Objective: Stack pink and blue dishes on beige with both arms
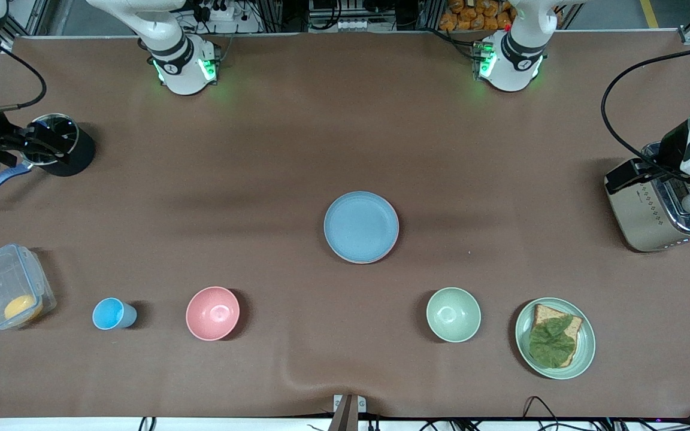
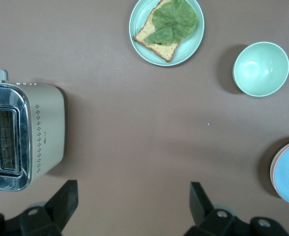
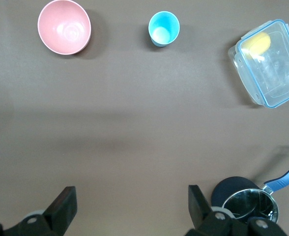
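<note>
The light blue plate (image 1: pixel 361 226) lies flat at the middle of the table, on top of a stack. Under it only a thin pink rim (image 2: pixel 272 169) of the pink plate shows. The beige plate is hidden. My left gripper (image 2: pixel 133 201) hangs open and empty high over the toaster (image 1: pixel 650 206) at the left arm's end of the table; it also shows in the front view (image 1: pixel 629 173). My right gripper (image 3: pixel 132 204) is open and empty, up over the black pot (image 1: pixel 57 146) at the right arm's end, and appears in the front view (image 1: pixel 42 146).
Nearer the front camera stand a clear lidded box (image 1: pixel 6 293), a small blue cup (image 1: pixel 111 313), a deep pink bowl (image 1: pixel 212 313), a pale green bowl (image 1: pixel 453 314) and a pale green plate (image 1: pixel 584 353) with bread and a leaf.
</note>
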Available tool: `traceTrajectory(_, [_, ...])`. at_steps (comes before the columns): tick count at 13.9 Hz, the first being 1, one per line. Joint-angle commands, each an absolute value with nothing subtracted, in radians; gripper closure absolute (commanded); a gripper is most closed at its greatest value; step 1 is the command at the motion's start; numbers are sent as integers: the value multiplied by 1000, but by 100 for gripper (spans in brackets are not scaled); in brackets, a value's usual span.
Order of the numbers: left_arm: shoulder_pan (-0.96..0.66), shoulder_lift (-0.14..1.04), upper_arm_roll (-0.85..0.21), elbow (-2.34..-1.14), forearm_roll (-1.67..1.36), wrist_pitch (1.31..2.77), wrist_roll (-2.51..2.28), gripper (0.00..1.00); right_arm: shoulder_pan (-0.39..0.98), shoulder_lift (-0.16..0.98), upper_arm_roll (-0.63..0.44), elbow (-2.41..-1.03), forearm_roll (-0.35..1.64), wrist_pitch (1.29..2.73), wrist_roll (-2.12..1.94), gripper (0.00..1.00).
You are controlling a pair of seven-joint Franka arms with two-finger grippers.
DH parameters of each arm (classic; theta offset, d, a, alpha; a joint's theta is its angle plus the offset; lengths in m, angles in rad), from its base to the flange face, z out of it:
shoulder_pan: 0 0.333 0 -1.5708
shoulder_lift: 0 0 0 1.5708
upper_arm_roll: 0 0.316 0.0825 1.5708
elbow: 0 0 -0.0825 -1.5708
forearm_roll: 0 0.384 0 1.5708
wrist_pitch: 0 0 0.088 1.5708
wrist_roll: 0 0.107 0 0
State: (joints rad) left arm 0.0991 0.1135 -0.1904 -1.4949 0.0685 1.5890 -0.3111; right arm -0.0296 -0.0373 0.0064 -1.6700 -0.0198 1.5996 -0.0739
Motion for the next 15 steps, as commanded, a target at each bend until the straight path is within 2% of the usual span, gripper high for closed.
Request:
traceTrajectory(1, [103, 117, -187, -1483, 41, 1588, -290, 0, -40, -32, 15, -1663, -38, 1605, -72, 0])
traceTrajectory(15, [103, 117, -187, -1483, 43, 1588, -290, 0, -37, -37, 15, -1674, -37, 1608, -71, 0])
